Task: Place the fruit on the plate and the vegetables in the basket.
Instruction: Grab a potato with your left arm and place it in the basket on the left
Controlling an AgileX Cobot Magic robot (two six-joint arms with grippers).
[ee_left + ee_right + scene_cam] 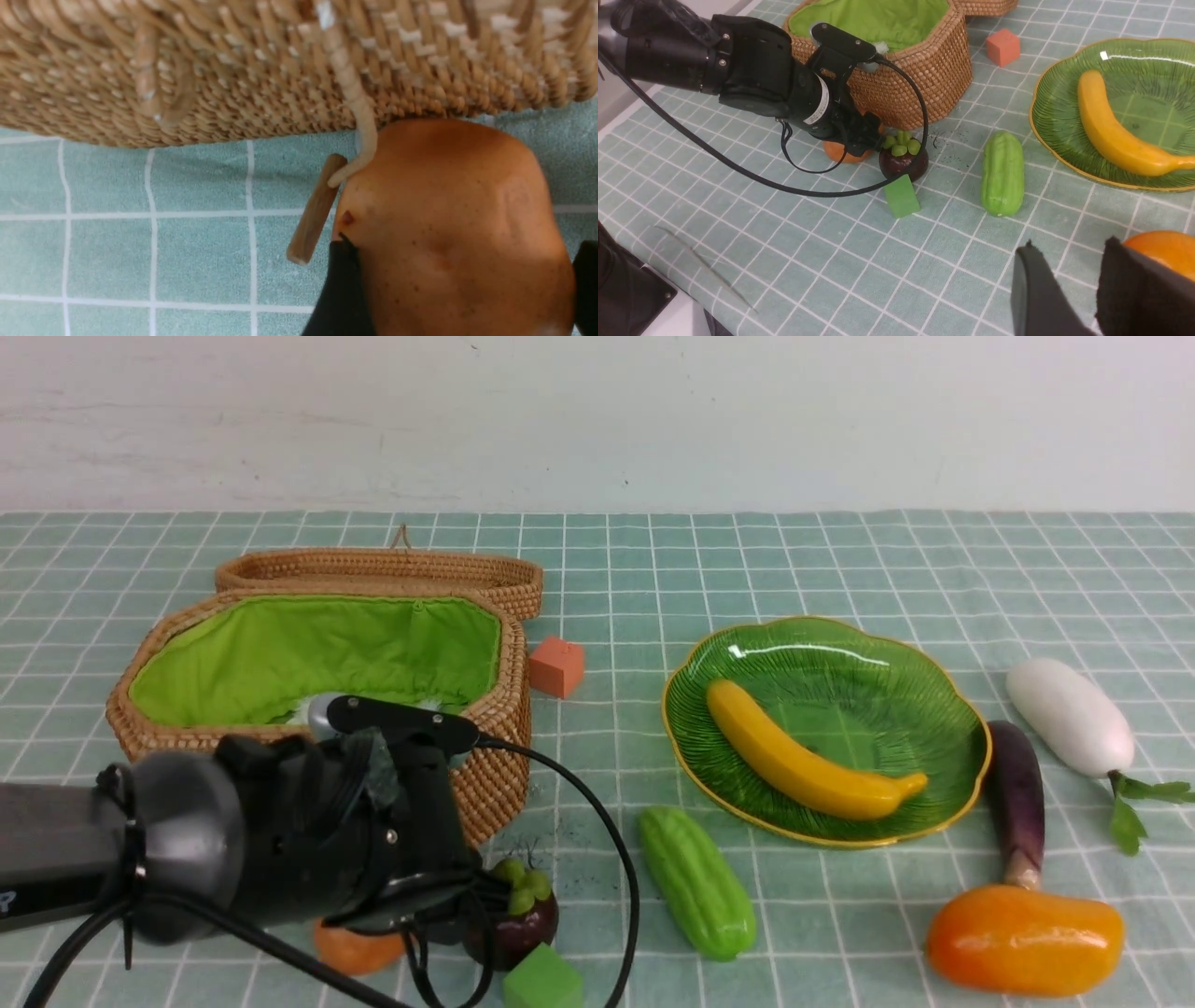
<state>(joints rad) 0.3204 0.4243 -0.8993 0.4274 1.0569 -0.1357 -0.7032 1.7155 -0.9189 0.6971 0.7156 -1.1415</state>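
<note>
My left gripper (460, 289) reaches down beside the basket (495, 747), its black fingers (343, 289) open around the brownish-orange potato (458, 224), which rests on the cloth. The potato (359, 947) shows under the arm in the front view, next to the mangosteen (518, 919). The banana (808, 756) lies on the green plate (840, 639). The gourd (697, 882), eggplant (1016, 793), radish (1069, 714) and mango (1025, 938) lie on the cloth. My right gripper (1070, 243) hovers open and empty beside the mango (1162, 247).
A green cube (541, 980) touches the mangosteen's near side, and an orange-red cube (557, 665) sits between basket and plate. The basket's lid (373, 569) lies open behind it. Its wooden toggle (314, 217) hangs on a cord against the potato.
</note>
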